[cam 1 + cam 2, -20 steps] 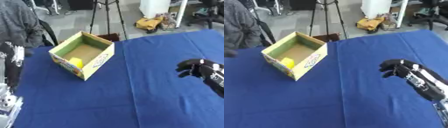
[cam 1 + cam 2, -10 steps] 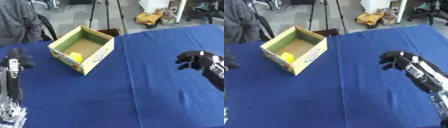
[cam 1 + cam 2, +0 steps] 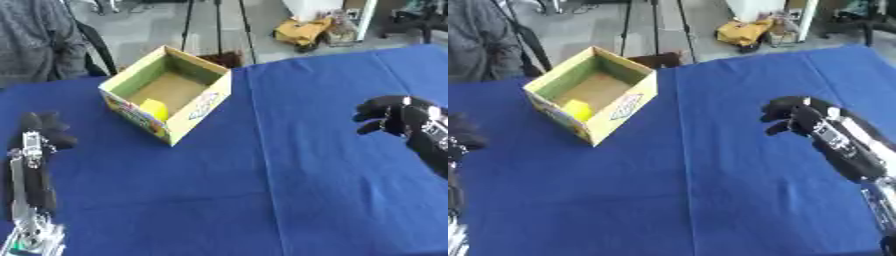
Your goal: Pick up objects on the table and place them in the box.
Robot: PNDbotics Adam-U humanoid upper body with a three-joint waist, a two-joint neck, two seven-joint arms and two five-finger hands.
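Left eye view shows the box (image 3: 166, 97) holding a yellow object (image 3: 155, 108), the right hand (image 3: 391, 115) curled empty well right of it, the left hand (image 3: 39, 131) curled empty left; placing looks finished, so next means finding another object.

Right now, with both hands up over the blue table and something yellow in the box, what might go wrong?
The cardboard box sits askew near the far edge of the blue table; a nudge might push it off. The left hand, curled and empty, is close to the box and could clip its wall in a sweep. The yellow object is partly hidden by the wall, so its position is uncertain. The right hand is empty too.
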